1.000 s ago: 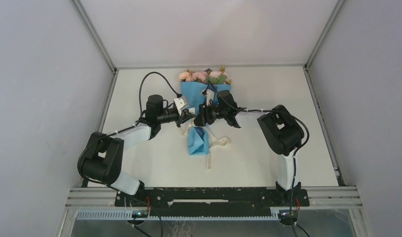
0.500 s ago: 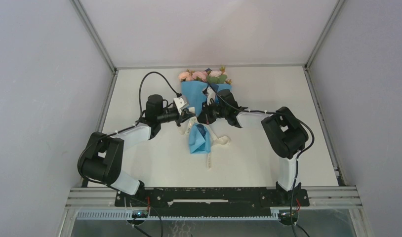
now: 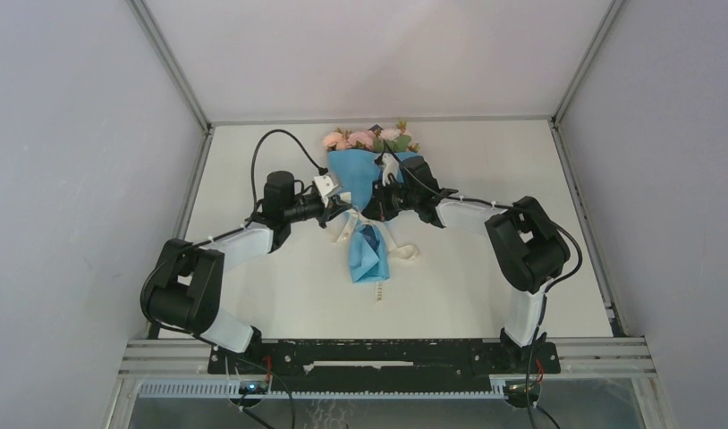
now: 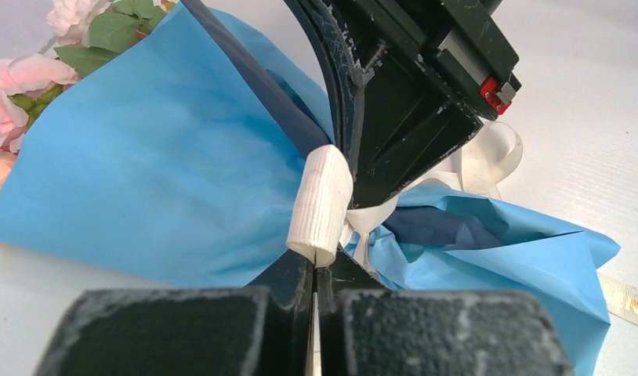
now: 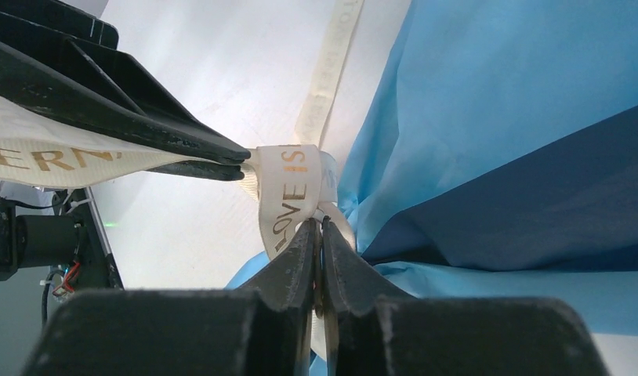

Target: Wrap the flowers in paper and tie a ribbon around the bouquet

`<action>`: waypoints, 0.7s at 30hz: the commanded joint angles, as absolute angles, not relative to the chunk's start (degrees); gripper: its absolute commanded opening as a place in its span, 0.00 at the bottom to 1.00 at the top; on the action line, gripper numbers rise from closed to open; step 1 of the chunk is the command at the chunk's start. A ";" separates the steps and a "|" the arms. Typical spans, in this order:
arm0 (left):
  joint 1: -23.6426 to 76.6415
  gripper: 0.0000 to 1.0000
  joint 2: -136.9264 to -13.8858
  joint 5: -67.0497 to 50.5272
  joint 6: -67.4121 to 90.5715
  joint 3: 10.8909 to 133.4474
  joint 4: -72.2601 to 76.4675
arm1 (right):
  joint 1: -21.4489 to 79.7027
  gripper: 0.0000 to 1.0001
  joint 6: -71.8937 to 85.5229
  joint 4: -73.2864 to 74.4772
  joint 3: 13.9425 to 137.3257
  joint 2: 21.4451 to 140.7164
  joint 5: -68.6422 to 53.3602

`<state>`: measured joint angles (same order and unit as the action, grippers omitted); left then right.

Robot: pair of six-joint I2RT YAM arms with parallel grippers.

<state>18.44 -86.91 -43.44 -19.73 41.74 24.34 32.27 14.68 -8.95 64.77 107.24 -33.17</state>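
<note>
Overhead view: even, diffuse light, moderately bright; white desk point(image 3: 280, 295) shows no hard glare, only faint soft shadows beneath the arms point(image 3: 244, 241). Overall slightly soft.
Left wrist view: left fingers point(image 4: 183, 337) at bottom edge blurred and grainy; paper point(image 4: 143, 172) sharp, evenly lit.
Right wrist view: desk washed out near white at top; ribbon point(image 5: 288, 188) lettering crisp; right fingers point(image 5: 183, 337) out of focus.

Bouquet point(image 3: 356, 174) flat on tabletop point(image 3: 503, 179), middle, far half. Flowers point(image 3: 365, 138) at far end, paper point(image 3: 368, 259) tail toward my bases. My left pincer point(image 4: 314, 266) at waist from left, my right pincer point(image 5: 320, 231) from right (tips nearly meeting), each on ribbon point(image 5: 288, 188) wrapped there. Loose ribbon ends trail on tabletop, right of and before tail.
</note>
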 commanded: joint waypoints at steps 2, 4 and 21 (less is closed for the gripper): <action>18.03 0.00 -85.71 -43.47 -20.76 41.06 26.44 | 31.91 0.13 14.70 -10.57 65.08 106.20 -32.61; 18.02 0.00 -85.70 -43.40 -20.85 41.04 26.38 | 31.88 0.08 14.83 -10.67 65.07 106.39 -32.40; 18.32 0.00 -85.14 -45.69 -34.83 40.14 23.90 | 31.55 0.00 17.45 -3.67 65.05 100.44 -21.81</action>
<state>18.44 -86.91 -42.41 -25.91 41.74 23.88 31.66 15.57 -4.73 64.75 105.93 -25.87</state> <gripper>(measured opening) 0.006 0.007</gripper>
